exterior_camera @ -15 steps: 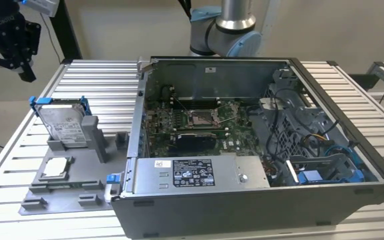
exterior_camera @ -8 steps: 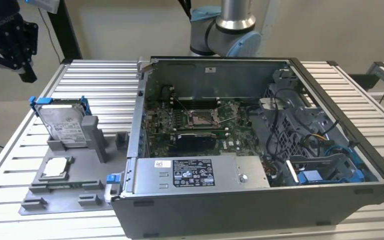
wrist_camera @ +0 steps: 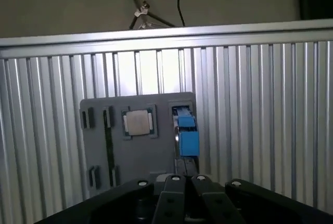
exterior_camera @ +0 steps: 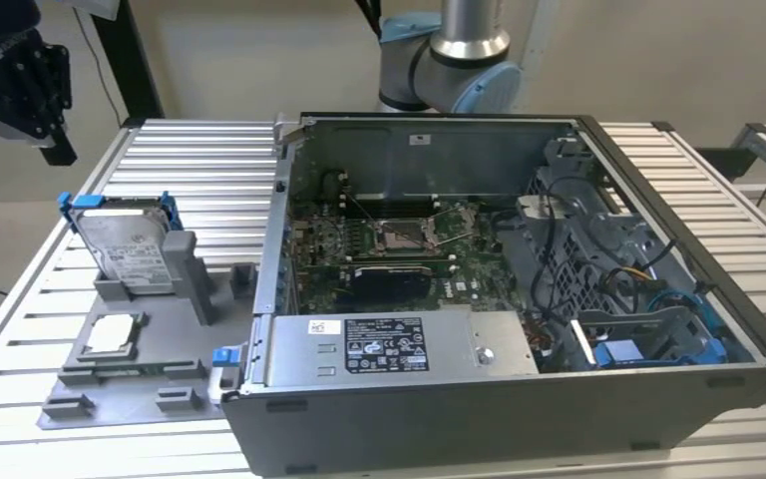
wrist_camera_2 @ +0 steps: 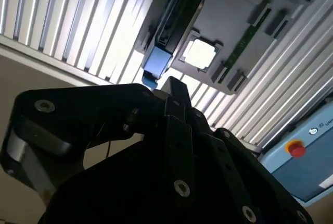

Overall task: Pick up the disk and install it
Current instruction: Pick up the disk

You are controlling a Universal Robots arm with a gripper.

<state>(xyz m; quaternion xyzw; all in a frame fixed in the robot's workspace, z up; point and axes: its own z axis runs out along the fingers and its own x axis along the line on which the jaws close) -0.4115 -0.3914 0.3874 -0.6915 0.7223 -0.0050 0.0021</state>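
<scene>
As I hung clear, gripper [exterior_camera: 51, 145]: fingers pressed together, empty
Disk [exterior_camera: 131, 249]: stood upright in its holder [exterior_camera: 191, 269], at 5 o'clock from me in the exterior view
Risk: unopened fingers could have knocked it over

No print could be read; white labels were seen on the power supply [exterior_camera: 397, 344] and the disk [exterior_camera: 131, 249].

place: robotics lab | evidence: aluminium-slat bench [exterior_camera: 196, 150], opened computer case [exterior_camera: 490, 414]

disk [exterior_camera: 133, 249]: shiny metal | frame [exterior_camera: 87, 201]: blue plastic | table [exterior_camera: 196, 150]: ribbed aluminium, probably
</scene>
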